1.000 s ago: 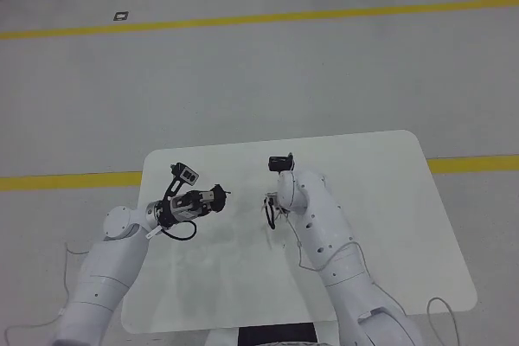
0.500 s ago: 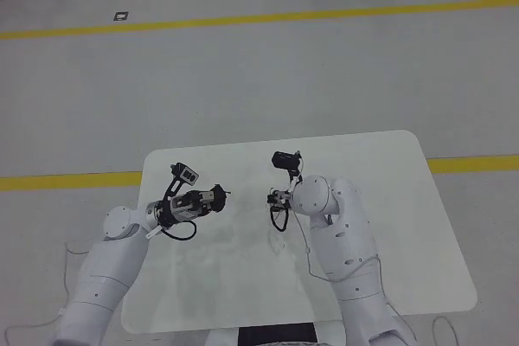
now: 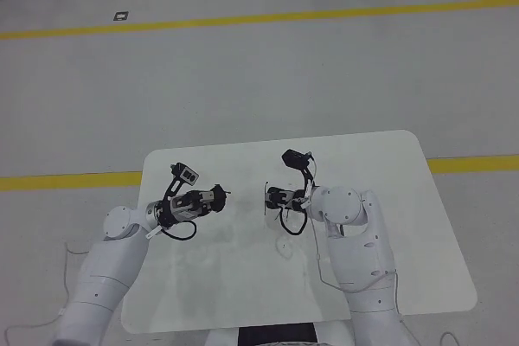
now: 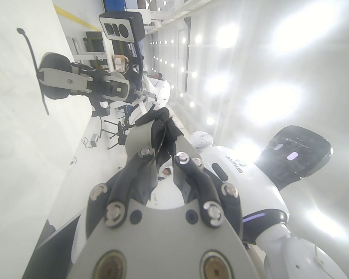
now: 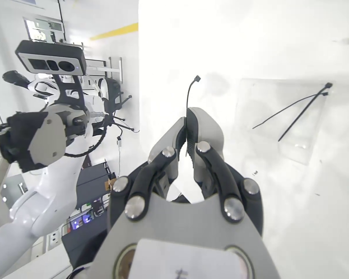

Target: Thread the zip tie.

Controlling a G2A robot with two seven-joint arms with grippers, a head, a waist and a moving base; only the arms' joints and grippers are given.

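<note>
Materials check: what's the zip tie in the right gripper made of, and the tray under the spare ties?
The zip tie: thin black strap, slightly bowed, matte; looks like flexible plastic, likely nylon. The tray: see-through, edges glint; clear rigid plastic, perhaps acrylic, can't tell which.

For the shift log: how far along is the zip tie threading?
Done: the right gripper is shut on the zip tie mid-strap. In hand: the strap is held straight, unlooped, with the left gripper apart from it. Left: feeding the tail through the head.

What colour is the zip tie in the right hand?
Black; the zip tie shows best in the right wrist view.
</note>
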